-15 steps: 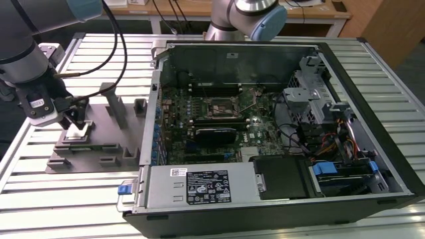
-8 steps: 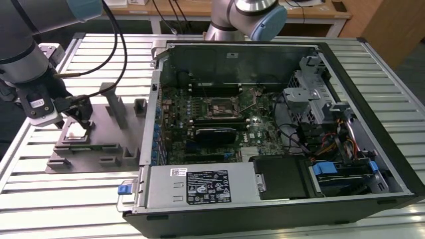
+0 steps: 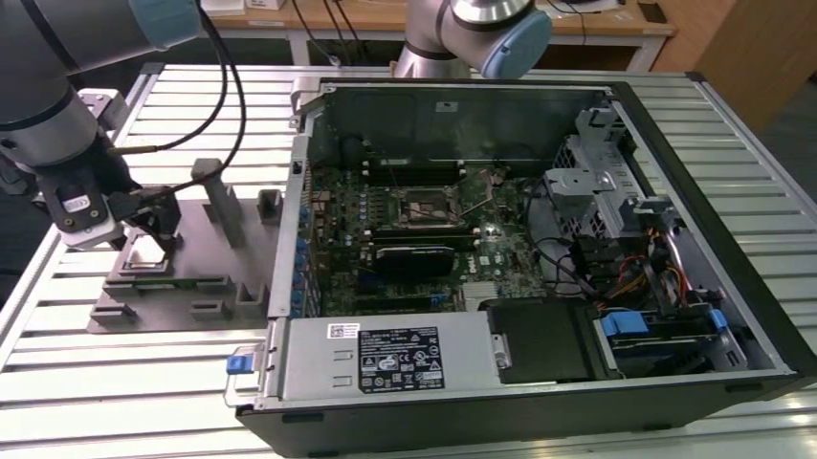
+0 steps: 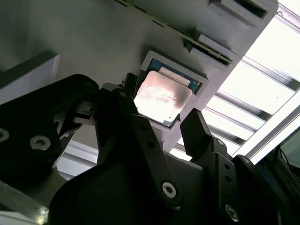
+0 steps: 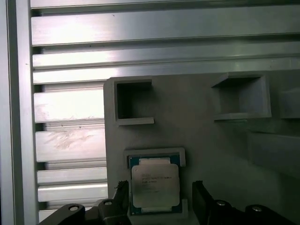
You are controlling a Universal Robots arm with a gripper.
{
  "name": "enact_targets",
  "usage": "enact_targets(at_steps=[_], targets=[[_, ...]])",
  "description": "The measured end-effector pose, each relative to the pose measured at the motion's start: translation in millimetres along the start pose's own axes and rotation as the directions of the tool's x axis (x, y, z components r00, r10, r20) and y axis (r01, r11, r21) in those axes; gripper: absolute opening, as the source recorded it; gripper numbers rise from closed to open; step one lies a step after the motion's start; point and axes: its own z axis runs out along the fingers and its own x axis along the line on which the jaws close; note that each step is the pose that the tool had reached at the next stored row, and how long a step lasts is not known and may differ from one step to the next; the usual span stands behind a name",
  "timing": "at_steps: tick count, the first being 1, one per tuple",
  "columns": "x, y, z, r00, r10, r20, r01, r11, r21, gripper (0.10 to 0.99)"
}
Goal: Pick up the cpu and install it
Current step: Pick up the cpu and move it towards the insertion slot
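We see the gripper (image 3: 149, 228) low over the grey holder (image 3: 179, 287), which lies on the slatted table (image 3: 77, 382) at the exterior view's left of the open case (image 3: 715, 191). The cpu (image 5: 154, 184) lies flat in a shallow square seat of the holder, its shiny top facing up. In both wrist views the two black fingers (image 5: 200, 201) stand one on each side of the chip. The jaws are spread a little wider than the cpu, so we take them as open and not gripping it; a strip of holder shows between the chip and at least one finger. Other pockets (image 5: 133, 101) of the holder lie just beyond the cpu. Inside the case the motherboard's socket (image 3: 428, 206) sits well apart from the gripper, near the board's middle.
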Motion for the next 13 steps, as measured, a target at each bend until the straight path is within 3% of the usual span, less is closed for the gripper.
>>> enact_targets(at_steps=[7,13], targets=[[0.4,-0.8,7.1,0.9999,-0.014,-0.0005,0.014,0.9999,0.002,0.647],[0.4,-1.1,10.5,0.9995,-0.032,-0.0021,0.032,0.9994,0.011,0.647]])
